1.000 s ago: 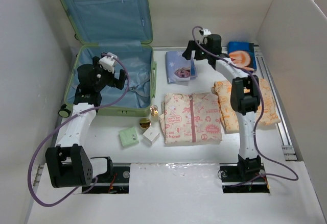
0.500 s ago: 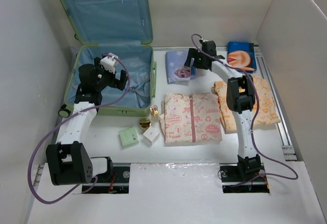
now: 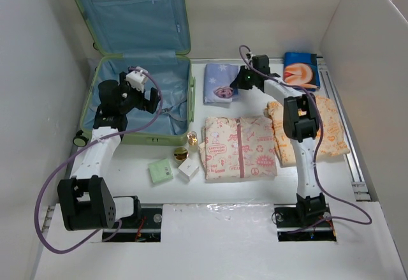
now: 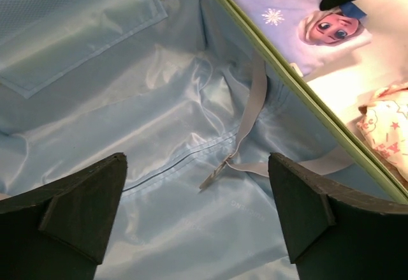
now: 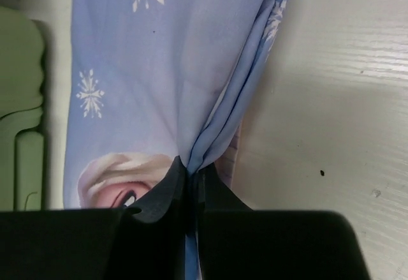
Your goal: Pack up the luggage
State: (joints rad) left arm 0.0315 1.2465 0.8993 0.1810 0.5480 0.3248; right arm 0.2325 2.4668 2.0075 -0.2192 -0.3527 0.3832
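The light green luggage point(image 3: 190, 101) lies open at the back left, its lid leaning against the wall and its blue lining point(image 4: 159, 184) bare. My left gripper point(image 3: 155, 101) hovers open over the lining, nothing between its fingers point(image 4: 83, 210). A folded lilac-blue garment point(image 3: 220, 82) printed with snowflakes and a cartoon face lies just right of the luggage. My right gripper point(image 3: 237, 83) is shut on that garment's right edge point(image 5: 217, 133), pinching the folded layers.
A pink patterned folded garment point(image 3: 237, 147) lies at centre, an orange patterned one point(image 3: 331, 133) to its right, a blue package point(image 3: 301, 69) at the back right. A green box point(image 3: 160, 171), a white box point(image 3: 189, 167) and two small jars point(image 3: 181, 154) sit before the luggage.
My right gripper came down onto the lilac-blue garment and closed on its right edge. My left gripper stayed over the luggage, its jaws slightly narrower.
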